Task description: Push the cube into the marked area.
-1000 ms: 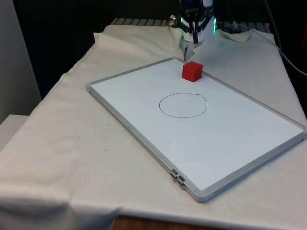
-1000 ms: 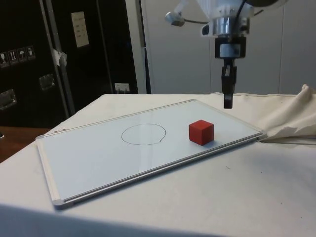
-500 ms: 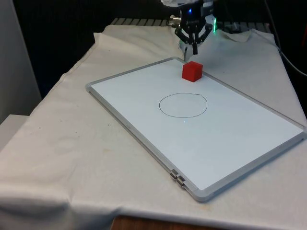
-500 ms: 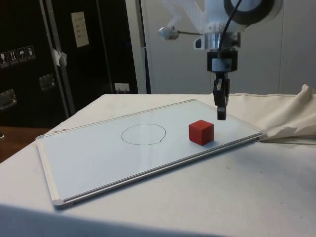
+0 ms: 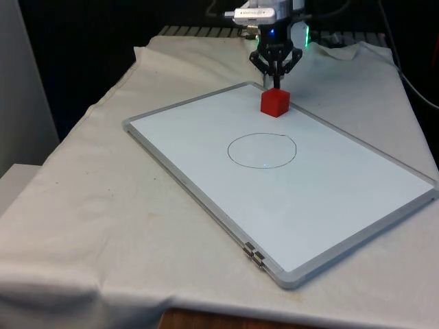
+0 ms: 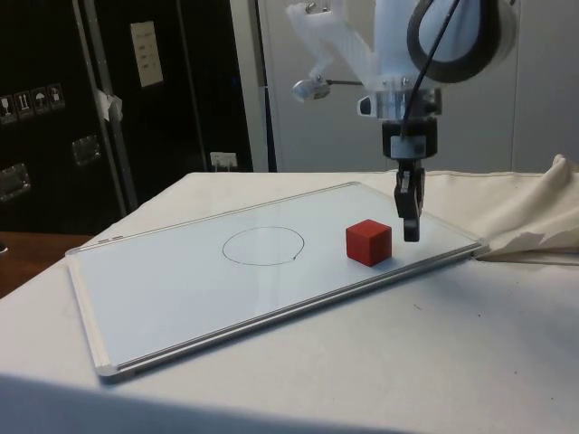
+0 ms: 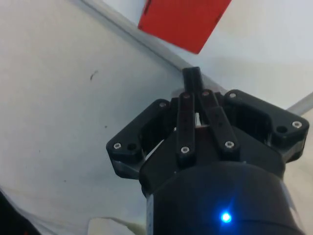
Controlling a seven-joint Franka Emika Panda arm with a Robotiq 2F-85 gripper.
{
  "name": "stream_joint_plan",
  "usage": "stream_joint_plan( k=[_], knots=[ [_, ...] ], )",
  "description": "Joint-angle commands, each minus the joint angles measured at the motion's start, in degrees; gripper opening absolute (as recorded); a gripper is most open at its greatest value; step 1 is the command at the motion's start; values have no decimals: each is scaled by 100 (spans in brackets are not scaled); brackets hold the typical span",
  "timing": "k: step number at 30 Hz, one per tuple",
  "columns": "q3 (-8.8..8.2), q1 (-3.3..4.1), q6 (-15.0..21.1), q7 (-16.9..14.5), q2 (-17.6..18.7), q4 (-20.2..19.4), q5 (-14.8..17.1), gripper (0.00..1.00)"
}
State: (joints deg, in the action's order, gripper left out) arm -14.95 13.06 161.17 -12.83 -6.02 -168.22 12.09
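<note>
A red cube [image 5: 275, 102] sits on the whiteboard [image 5: 206, 164] near its far corner, a short way from a thin drawn circle [image 5: 262, 150] that marks the area. From the side the cube [image 6: 368, 242] lies to the right of the circle [image 6: 263, 245]. My gripper [image 5: 276, 85] hangs just behind the cube, fingers shut together and pointing down. In the side view the gripper [image 6: 411, 233] is low over the board, a small gap from the cube's right side. The wrist view has the shut gripper [image 7: 191, 77] just short of the cube [image 7: 183, 22], over the board's metal edge.
The whiteboard [image 6: 163, 289] has a grey metal frame and lies askew on the white cloth. Rumpled cloth [image 6: 534, 221] bunches up beyond the board's far corner. Two small clips [image 5: 253, 256] sit on the board's near edge.
The gripper has come down and moved toward the cube, from well above the board's far corner to just behind the cube. The cube has stayed in place.
</note>
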Motion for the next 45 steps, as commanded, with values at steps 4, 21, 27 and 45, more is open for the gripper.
stream_joint_plan(
  k=[4,21,27,45],
  knots=[
    [11,0,92,0,103,46,6,0],
    [86,23,888,11,728,464,80,0],
    [166,40,1008,103,716,407,86,0],
    [602,52,1117,544,567,246,155,0]
  ],
)
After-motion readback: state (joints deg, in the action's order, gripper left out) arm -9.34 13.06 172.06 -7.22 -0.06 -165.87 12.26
